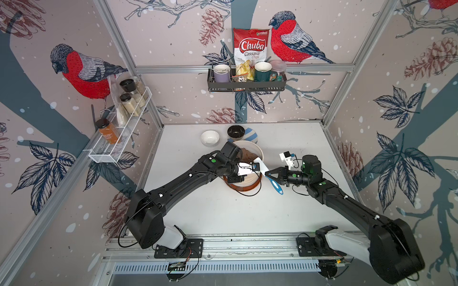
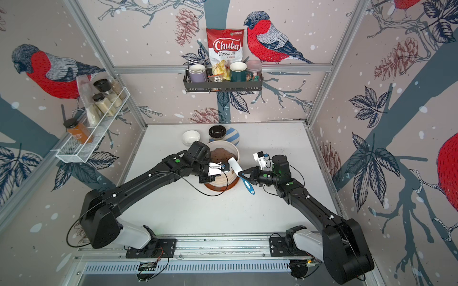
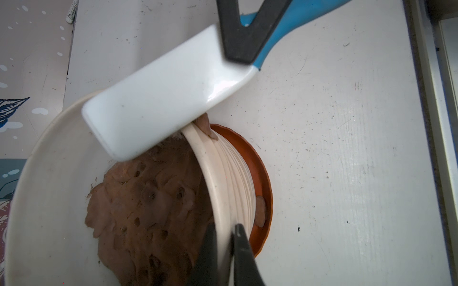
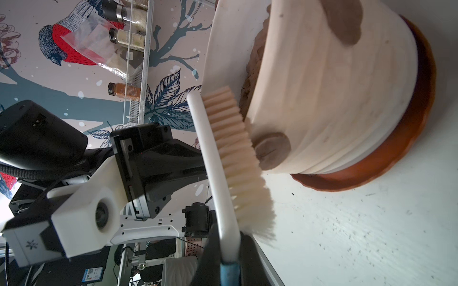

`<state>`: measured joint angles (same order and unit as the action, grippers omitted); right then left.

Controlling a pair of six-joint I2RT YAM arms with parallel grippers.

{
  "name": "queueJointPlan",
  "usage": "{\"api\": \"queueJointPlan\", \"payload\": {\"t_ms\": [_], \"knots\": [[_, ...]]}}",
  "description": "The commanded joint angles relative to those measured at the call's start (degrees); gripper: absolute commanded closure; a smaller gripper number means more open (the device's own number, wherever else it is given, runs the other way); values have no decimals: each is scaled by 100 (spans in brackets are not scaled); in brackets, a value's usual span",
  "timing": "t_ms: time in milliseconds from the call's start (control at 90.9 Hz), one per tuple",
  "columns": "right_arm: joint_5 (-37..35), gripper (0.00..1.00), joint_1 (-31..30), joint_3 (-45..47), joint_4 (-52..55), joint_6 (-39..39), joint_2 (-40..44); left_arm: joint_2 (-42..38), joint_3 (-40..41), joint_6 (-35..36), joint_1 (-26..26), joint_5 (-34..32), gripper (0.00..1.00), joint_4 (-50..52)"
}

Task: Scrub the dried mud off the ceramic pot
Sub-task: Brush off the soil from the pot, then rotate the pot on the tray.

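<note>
Twin black arms meet over a white worktop. The left gripper is pinched shut on the rim of the ceramic pot, one finger inside and one outside, steadying it on its brown saucer near mid-worktop. The right gripper is clamped on the blue handle of a white scrub brush, whose bristles touch the edge of a patch of dried mud just below the rim. Scrubbing looks barely begun. The next move likely calls for firm strokes across that patch, then a reach to the second mud patch, lower and farther round the wall. Counted: two arms, one brush, one pot, one saucer and two mud patches, with one white bowl, one black bowl and one striped dish behind.
</note>
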<state>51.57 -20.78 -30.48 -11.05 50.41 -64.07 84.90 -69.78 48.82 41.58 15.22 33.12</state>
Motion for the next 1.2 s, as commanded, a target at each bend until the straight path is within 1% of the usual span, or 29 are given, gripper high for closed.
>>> {"api": "queueJointPlan", "payload": {"t_ms": [0, 165, 341, 484, 616, 693, 880, 1188], "knots": [[-287, 100, 12, 126, 802, -145, 205, 48, 45, 9, 33, -258, 89, 166], [-495, 100, 53, 248, 1733, -443, 888, 61, 60, -5, 52, -288, 89, 154], [-476, 100, 121, 578, 2245, -504, 1467, 101, 35, -38, 69, -265, 89, 159], [-472, 100, 127, 477, 2693, -559, 1927, 146, 19, -65, 87, -272, 90, 159], [-551, 100, 169, 93, 3101, -600, 2110, 167, 7, -74, 104, -296, 89, 174], [-704, 100, 184, -278, 3661, -690, 2124, 152, 10, -86, 121, -312, 89, 169], [-1424, 100, 203, -1185, 5105, -1122, 2052, 169, 9, -98, 130, -320, 87, 183], [-2575, 100, 206, -2364, 6143, -1889, 1859, 422, -287, -277, 214, -285, 87, 496]]}}
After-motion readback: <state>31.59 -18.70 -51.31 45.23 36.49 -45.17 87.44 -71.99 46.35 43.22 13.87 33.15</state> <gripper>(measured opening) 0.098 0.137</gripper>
